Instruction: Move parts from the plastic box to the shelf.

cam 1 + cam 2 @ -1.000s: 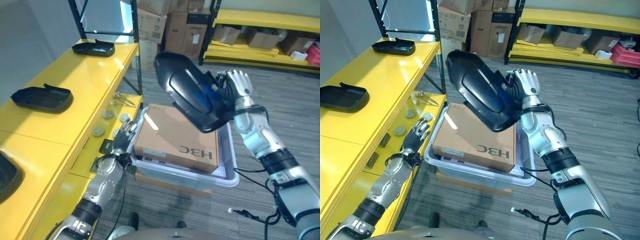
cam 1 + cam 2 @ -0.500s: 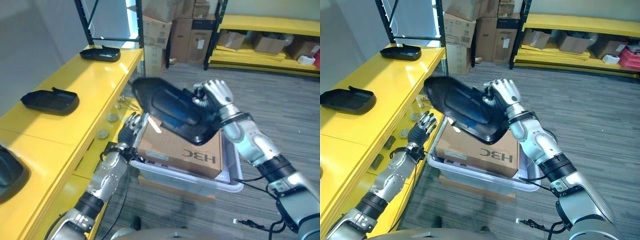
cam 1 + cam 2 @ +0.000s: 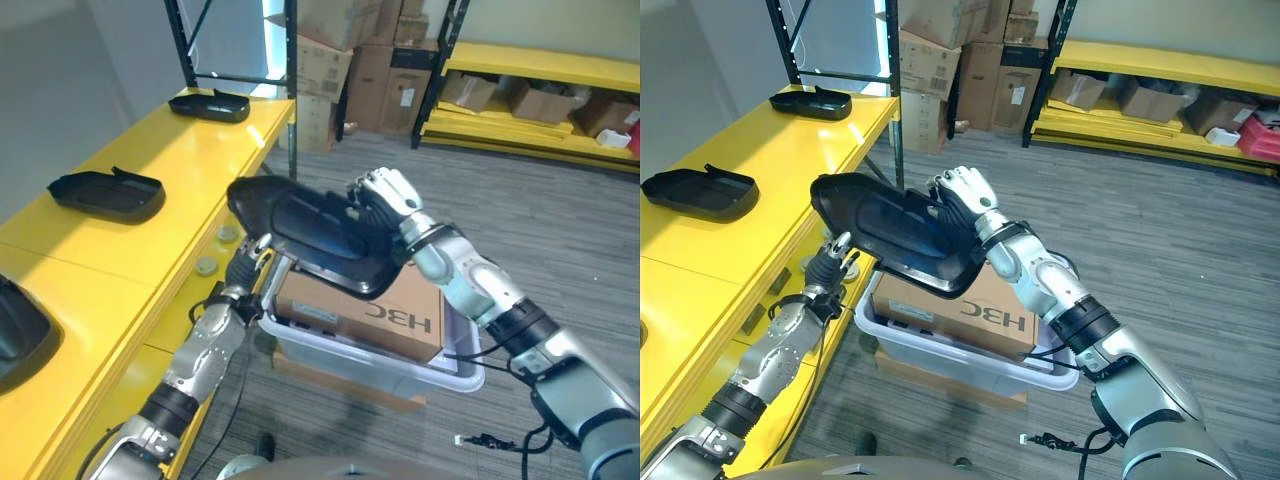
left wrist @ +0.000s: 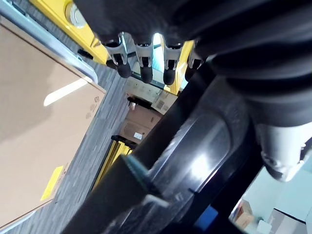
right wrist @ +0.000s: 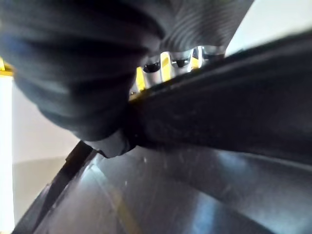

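Left eye view: the right hand (image 3: 392, 200) clamps the black part (image 3: 310, 232) above the plastic box (image 3: 452, 372); the shelf (image 3: 150, 200) lies at nine o'clock. Keep it level. Left wrist view: the left hand (image 4: 146, 53), fingers straight, should support underneath.

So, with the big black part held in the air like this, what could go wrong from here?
1. The right hand grips the black part by one end only; most of it sticks out unsupported, so it may twist or slip.
2. The left hand, fingers straight, is close under the part's far end and could be bumped.
3. If dropped, the part would hit the cardboard box in the plastic box, or the yellow shelf edge.
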### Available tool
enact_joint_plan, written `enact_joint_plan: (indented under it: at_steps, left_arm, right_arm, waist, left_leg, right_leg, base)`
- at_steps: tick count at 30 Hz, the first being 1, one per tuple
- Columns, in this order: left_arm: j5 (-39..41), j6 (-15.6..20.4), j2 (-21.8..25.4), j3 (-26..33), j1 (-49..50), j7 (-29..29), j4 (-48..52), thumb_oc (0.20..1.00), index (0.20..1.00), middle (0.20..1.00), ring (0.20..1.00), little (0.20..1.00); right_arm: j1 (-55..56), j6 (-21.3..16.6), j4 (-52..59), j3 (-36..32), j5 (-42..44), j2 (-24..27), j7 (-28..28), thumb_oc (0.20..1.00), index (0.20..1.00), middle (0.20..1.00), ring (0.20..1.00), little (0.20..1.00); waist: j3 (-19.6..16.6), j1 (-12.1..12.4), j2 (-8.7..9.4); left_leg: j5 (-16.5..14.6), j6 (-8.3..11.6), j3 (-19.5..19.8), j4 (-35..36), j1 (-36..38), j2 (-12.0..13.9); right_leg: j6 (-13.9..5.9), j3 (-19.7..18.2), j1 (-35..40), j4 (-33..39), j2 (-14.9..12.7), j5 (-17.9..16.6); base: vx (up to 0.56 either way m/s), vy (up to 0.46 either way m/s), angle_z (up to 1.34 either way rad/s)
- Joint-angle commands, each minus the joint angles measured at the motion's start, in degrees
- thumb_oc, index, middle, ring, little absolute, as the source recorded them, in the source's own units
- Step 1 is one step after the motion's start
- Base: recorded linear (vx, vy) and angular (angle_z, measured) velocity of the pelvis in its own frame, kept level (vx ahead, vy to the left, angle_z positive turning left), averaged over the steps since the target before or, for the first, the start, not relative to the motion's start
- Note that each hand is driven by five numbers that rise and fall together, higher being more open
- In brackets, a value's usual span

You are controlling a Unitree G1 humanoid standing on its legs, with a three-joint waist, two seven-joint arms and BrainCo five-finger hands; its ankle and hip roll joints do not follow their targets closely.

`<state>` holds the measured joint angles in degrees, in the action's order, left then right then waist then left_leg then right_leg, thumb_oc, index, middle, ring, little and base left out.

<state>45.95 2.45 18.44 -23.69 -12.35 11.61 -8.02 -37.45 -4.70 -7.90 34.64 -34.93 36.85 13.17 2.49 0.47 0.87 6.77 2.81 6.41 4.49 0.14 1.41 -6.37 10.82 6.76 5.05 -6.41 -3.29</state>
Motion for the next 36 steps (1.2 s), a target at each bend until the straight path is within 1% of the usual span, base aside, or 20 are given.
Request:
enact_joint_plan:
  at_steps: [1,7,8,9,12,16,18,19,20,21,23,25,27,28,30,31,32,33,34,36]
  left_arm:
    - [-0.1,2.1,-2.1,-4.2,-8.2,-2.4,-0.9,1.000,1.000,1.000,1.000,1.000]
    - [2.0,2.4,-3.5,-3.4,-7.6,-1.2,-2.0,1.000,1.000,1.000,1.000,1.000]
    - [2.2,2.5,-3.6,-3.2,-7.5,-1.0,-1.9,0.395,0.395,0.395,0.395,0.395]
    - [2.1,2.9,-4.0,-2.6,-7.5,-0.4,-1.7,0.200,0.200,0.200,0.200,0.200]
    - [1.5,3.4,-4.4,-1.9,-7.1,-0.5,-1.2,0.200,0.200,0.200,0.200,0.200]
    - [0.3,6.5,-6.3,1.7,-6.2,1.7,0.2,0.200,0.200,0.200,0.200,0.200]
    - [-1.2,7.4,-6.7,3.0,-5.7,2.5,0.6,0.200,0.200,0.200,0.200,0.200]
    - [-4.1,8.2,-6.6,4.3,-5.6,3.6,0.9,0.200,0.200,0.200,0.200,0.200]
    - [-4.9,8.7,-6.7,4.8,-5.2,4.2,1.0,0.200,0.200,0.200,0.200,0.200]
    - [-6.1,8.9,-6.7,5.5,-5.2,4.9,0.8,0.200,0.200,0.200,0.200,0.200]
    - [-8.7,9.4,-6.3,7.0,-4.9,5.9,1.2,0.200,0.200,0.200,0.200,0.200]
    - [-13.6,9.8,-5.0,9.1,-4.3,7.5,2.7,0.200,0.200,0.200,0.200,0.200]
    - [-22.5,9.9,-2.6,11.9,-2.9,8.5,5.4,0.200,0.200,0.200,0.200,0.200]
    - [-25.1,10.1,-2.2,12.9,-2.0,9.9,6.2,0.200,0.200,0.200,0.200,0.200]
    - [-37.6,9.7,0.8,16.3,0.6,12.1,9.7,0.200,0.200,0.200,0.200,0.200]
    - [-44.2,9.4,2.6,18.4,2.2,13.6,11.6,0.200,0.200,0.200,0.200,0.200]
    - [-46.9,9.2,3.5,19.4,2.8,13.9,12.2,0.200,0.200,0.200,0.200,0.200]
    - [-46.9,9.1,3.5,19.3,2.9,13.9,12.2,0.200,0.200,0.200,0.200,0.200]
    - [-51.3,9.2,4.9,20.4,4.0,14.1,13.6,0.200,0.200,0.200,0.200,0.200]
    - [-52.5,10.0,5.8,21.4,4.9,13.1,15.6,0.200,0.200,0.200,0.200,0.200]
  right_arm:
    - [-6.5,-3.1,2.4,2.8,3.0,-3.5,0.9,0.200,0.200,0.200,0.200,0.200]
    - [-5.4,-4.1,7.0,3.1,5.7,-6.7,0.1,0.200,0.200,0.200,0.200,0.200]
    - [-5.1,-4.0,7.2,3.1,6.0,-7.0,0.1,0.200,0.200,0.200,0.200,0.200]
    - [-4.6,-4.3,7.9,3.2,6.5,-7.6,-0.1,0.200,0.200,0.200,0.200,0.200]
    - [-3.7,-4.6,8.1,3.1,7.2,-8.3,-0.3,0.200,0.200,0.200,0.200,0.200]
    - [-0.1,-5.1,9.4,1.7,8.4,-8.8,-0.2,0.200,0.200,0.200,0.200,0.200]
    - [2.1,-5.8,10.1,0.9,10.0,-9.1,-0.2,0.200,0.200,0.200,0.200,0.200]
    - [4.2,-6.3,10.5,0.5,11.2,-8.9,-0.9,0.200,0.200,0.200,0.200,0.200]
    - [5.5,-6.5,10.9,-0.2,12.4,-8.9,-0.9,0.545,0.545,0.545,0.545,0.545]
    - [6.9,-6.8,11.3,-1.3,13.9,-9.1,-0.6,1.000,1.000,1.000,1.000,1.000]
    - [10.2,-6.7,11.7,-4.1,15.6,-9.3,0.2,1.000,1.000,1.000,1.000,1.000]
    - [14.3,-6.7,12.7,-8.1,18.1,-9.4,1.1,1.000,1.000,1.000,1.000,1.000]
    - [19.4,-7.2,12.7,-13.2,21.0,-9.9,2.3,1.000,1.000,1.000,1.000,1.000]
    - [21.8,-7.4,12.9,-15.0,22.3,-10.0,2.4,1.000,1.000,1.000,1.000,1.000]
    - [29.6,-7.8,10.4,-21.4,24.8,-10.9,3.9,1.000,1.000,1.000,1.000,1.000]
    - [34.3,-7.7,6.9,-24.9,24.6,-11.2,4.9,1.000,1.000,1.000,1.000,1.000]
    - [36.4,-7.5,4.2,-25.9,24.0,-11.1,5.2,1.000,1.000,1.000,1.000,1.000]
    - [36.5,-7.6,4.1,-25.9,24.0,-11.1,5.3,1.000,1.000,1.000,1.000,1.000]
    - [39.4,-7.4,-0.7,-26.6,24.3,-11.3,4.5,1.000,1.000,1.000,1.000,1.000]
    - [41.8,-6.8,-6.8,-26.0,25.1,-11.4,2.3,1.000,1.000,1.000,1.000,1.000]
  waist:
    - [-3.1,1.3,0.91]
    - [-3.4,1.4,0.70]
    - [-3.5,1.4,0.69]
    - [-3.4,1.5,0.79]
    - [-3.4,1.6,0.98]
    - [-3.2,1.5,1.41]
    - [-3.0,1.4,1.56]
    - [-3.0,1.3,1.70]
    - [-2.9,1.2,1.74]
    - [-2.9,1.1,1.75]
    - [-2.9,0.8,1.72]
    - [-2.8,0.5,1.73]
    - [-2.7,0.0,1.71]
    - [-2.7,-0.1,1.69]
    - [-2.8,-0.8,1.51]
    - [-2.8,-1.1,1.40]
    - [-2.8,-1.3,1.35]
    - [-2.9,-1.2,1.36]
    - [-2.7,-1.4,1.34]
    - [-2.5,-1.3,1.39]
  left_leg:
    - [-5.9,0.60,1.2,-2.3,-0.4,1.8]
    - [-5.9,0.43,1.5,-2.5,-0.6,1.3]
    - [-5.9,0.43,1.5,-2.4,-0.6,1.3]
    - [-5.9,0.45,1.5,-2.5,-0.7,1.3]
    - [-5.9,0.45,1.6,-2.4,-0.7,1.3]
    - [-5.9,0.40,1.6,-2.5,-0.8,1.3]
    - [-6.0,0.37,1.6,-2.6,-0.7,1.3]
    - [-6.1,0.39,1.6,-2.7,-0.7,1.3]
    - [-6.1,0.36,1.5,-2.7,-0.7,1.3]
    - [-6.2,0.31,1.4,-2.8,-0.7,1.2]
    - [-6.2,0.25,1.2,-2.8,-0.6,1.2]
    - [-6.7,0.29,0.8,-2.7,-0.3,1.3]
    - [-6.4,0.16,0.4,-2.8,-0.5,1.1]
    - [-6.4,0.13,0.2,-2.7,-0.4,1.1]
    - [-6.7,-0.04,-0.4,-2.6,-0.1,1.1]
    - [-6.9,-0.12,-0.8,-2.6,0.1,1.1]
    - [-7.0,-0.11,-1.0,-2.7,0.2,1.1]
    - [-7.0,-0.11,-1.0,-2.6,0.3,1.1]
    - [-7.1,-0.13,-1.2,-2.6,0.3,1.1]
    - [-7.6,0.00,-1.2,-2.7,0.8,1.2]
  right_leg:
    - [-1.42,0.9,-0.2,-3.3,-1.9,6.3]
    - [-1.48,1.3,-0.1,-3.3,-2.2,6.3]
    - [-1.47,1.3,-0.1,-3.3,-2.2,6.3]
    - [-1.42,1.4,-0.2,-3.3,-2.3,6.3]
    - [-1.34,1.5,-0.2,-3.3,-2.2,6.3]
    - [-1.31,1.2,-0.2,-3.3,-2.2,6.4]
    - [-1.30,1.1,-0.2,-3.3,-2.2,6.5]
    - [-1.29,1.1,-0.1,-3.3,-2.2,6.5]
    - [-1.31,1.0,-0.1,-3.3,-2.2,6.5]
    - [-1.35,0.9,-0.1,-3.2,-2.2,6.5]
    - [-1.45,0.8,-0.2,-3.2,-2.3,6.5]
    - [-1.51,0.6,-0.1,-3.2,-2.3,6.7]
    - [-1.64,0.4,-0.5,-3.4,-2.5,6.4]
    - [-1.65,0.3,-0.5,-3.4,-2.6,6.4]
    - [-1.73,-0.2,-0.6,-3.5,-2.7,6.3]
    - [-1.84,-0.4,-0.6,-3.7,-2.8,6.4]
    - [-1.86,-0.4,-0.6,-3.7,-2.8,6.4]
    - [-1.86,-0.5,-0.6,-3.7,-2.8,6.4]
    - [-1.90,-0.6,-0.7,-3.8,-2.9,6.4]
    - [-1.90,-0.7,-0.5,-3.8,-2.8,6.9]
  base:
    - [0.00,0.008,0.08]
    - [0.00,0.014,0.07]
    - [0.00,0.014,0.07]
    - [0.00,0.000,0.00]
    - [0.00,0.000,0.00]
    - [0.00,0.000,0.00]
    - [0.00,0.000,0.00]
    - [0.00,-0.001,-0.03]
    - [0.00,0.000,0.00]
    - [0.00,0.000,0.00]
    - [0.00,0.000,0.00]
    - [0.02,0.002,0.00]
    - [0.00,0.012,-0.04]
    - [0.00,0.026,-0.11]
    - [0.04,0.020,-0.13]
    - [0.03,0.010,-0.17]
    - [0.02,0.001,-0.16]
    - [0.01,-0.007,-0.09]
    - [0.00,-0.011,-0.06]
    - [0.03,-0.034,-0.06]
